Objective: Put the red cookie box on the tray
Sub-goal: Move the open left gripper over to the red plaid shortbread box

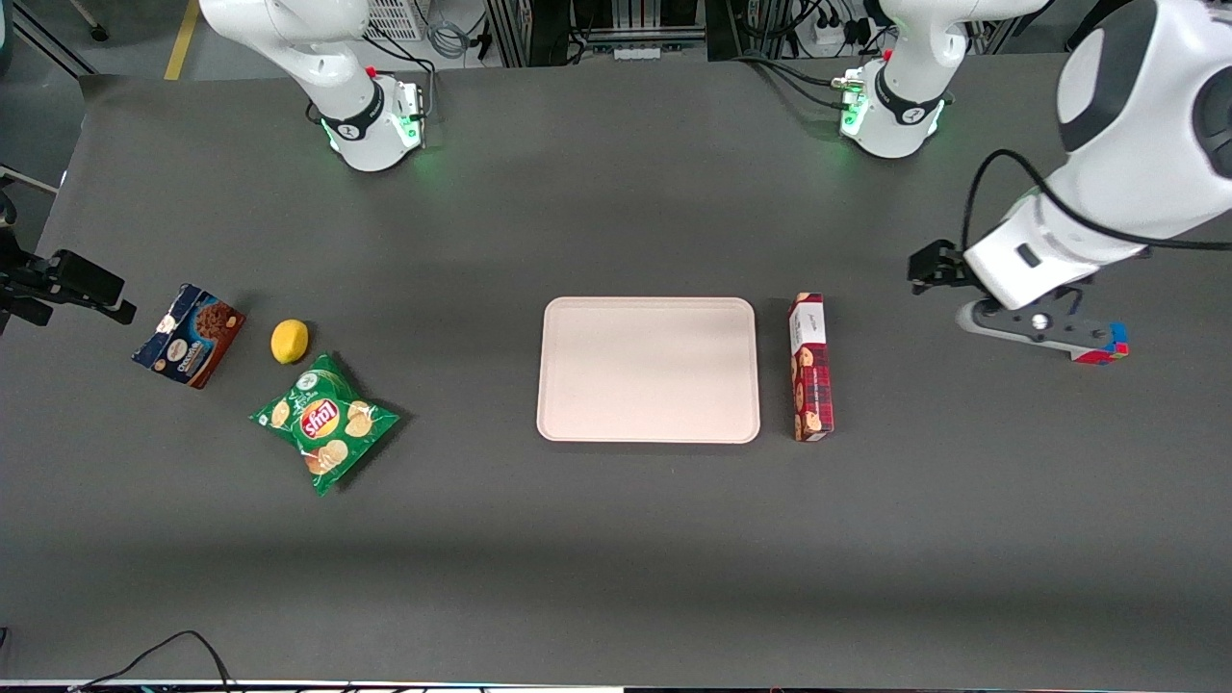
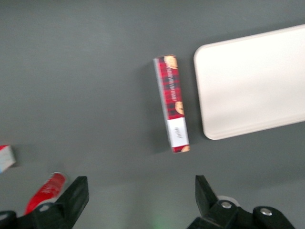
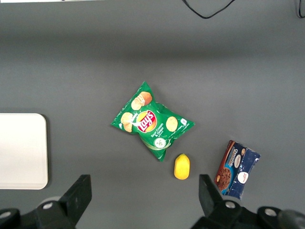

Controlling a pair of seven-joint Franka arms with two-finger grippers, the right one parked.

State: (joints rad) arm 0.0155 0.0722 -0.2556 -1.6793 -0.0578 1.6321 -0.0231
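Observation:
The red cookie box (image 1: 810, 368) is a long narrow red tartan carton with a white end. It lies flat on the table beside the tray's short edge, a small gap apart, and also shows in the left wrist view (image 2: 173, 102). The tray (image 1: 648, 370) is flat, pale pink and bare; it shows in the left wrist view (image 2: 252, 81) and its end in the right wrist view (image 3: 21, 150). My left gripper (image 1: 932, 267) hangs above the table, off the box toward the working arm's end and a little farther from the front camera. It is open and empty (image 2: 141, 180), its fingers wide apart.
A small coloured cube (image 1: 1102, 345) sits on the table under the working arm's wrist. Toward the parked arm's end lie a green chips bag (image 1: 324, 422), a yellow lemon (image 1: 289, 341) and a dark blue chocolate cookie box (image 1: 189, 334).

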